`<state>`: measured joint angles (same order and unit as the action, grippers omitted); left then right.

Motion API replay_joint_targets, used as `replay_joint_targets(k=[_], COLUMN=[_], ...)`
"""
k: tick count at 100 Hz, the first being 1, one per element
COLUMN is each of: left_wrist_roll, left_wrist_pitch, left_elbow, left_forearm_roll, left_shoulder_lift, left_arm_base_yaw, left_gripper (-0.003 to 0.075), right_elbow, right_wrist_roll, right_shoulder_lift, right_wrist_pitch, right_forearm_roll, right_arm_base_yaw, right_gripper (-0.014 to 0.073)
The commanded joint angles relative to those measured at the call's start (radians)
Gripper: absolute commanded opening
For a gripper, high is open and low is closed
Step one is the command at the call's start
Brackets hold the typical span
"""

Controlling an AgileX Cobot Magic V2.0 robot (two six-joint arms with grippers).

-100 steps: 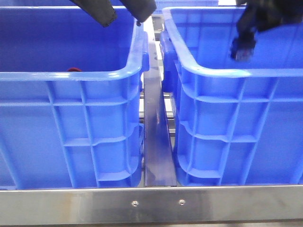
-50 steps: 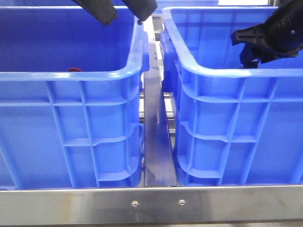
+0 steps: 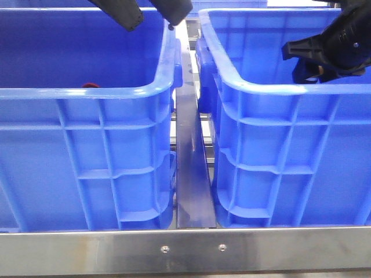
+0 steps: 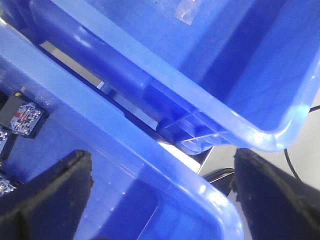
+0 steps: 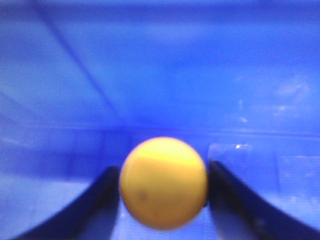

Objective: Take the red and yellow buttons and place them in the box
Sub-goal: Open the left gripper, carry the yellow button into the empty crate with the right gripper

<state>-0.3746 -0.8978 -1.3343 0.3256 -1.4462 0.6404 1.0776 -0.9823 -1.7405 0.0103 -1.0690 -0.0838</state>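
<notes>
**Yellow button pinched over the right crate, left pincer wide apart**

No readable writing or brand anywhere you can make out, just plain blue plastic and a steel rail with two screws along the bottom of the front view.

Starting at the left of the front frame: the left crate fills that half, and a sliver of the red button peeks over its near rim. At the upper left, your left gripper hangs over that crate's far right corner, fingers spread and holding nothing; the left wrist view shows both pads well apart above the rim.

In the middle, a narrow gap with a metal bar separates the two crates, so their rims sit near each other but don't touch.

At the right, the box has open room inside. Your right gripper sits just above its near rim, clamped on the yellow button, which fills the space between the fingers in the right wrist view.
</notes>
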Motion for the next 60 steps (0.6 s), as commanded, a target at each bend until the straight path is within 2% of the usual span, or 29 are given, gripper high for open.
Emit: replay_joint_targets(k=[1, 33, 60], left_wrist_roll=[0.001, 0.001, 0.001], left_wrist_pitch=[0.051, 0.051, 0.051], left_elbow=[-0.027, -0.027, -0.027], left_forearm_roll=[0.034, 0.034, 0.034], left_shoulder_lift=[0.037, 0.037, 0.037], left_arm_base_yaw=[0.007, 0.007, 0.007], left_gripper=[0.0554, 0.0554, 0.0554], right_elbow=[0.029, 0.026, -0.01], right_wrist_roll=[-0.006, -0.006, -0.006], right_shoulder_lift=[0.044, 0.105, 0.246], right_wrist_pitch=[0.023, -0.024, -0.072], right_forearm_roll=[-0.004, -0.004, -0.004], right_arm_base_yaw=[0.001, 0.001, 0.005], right_gripper=[0.0496, 0.0494, 0.0494])
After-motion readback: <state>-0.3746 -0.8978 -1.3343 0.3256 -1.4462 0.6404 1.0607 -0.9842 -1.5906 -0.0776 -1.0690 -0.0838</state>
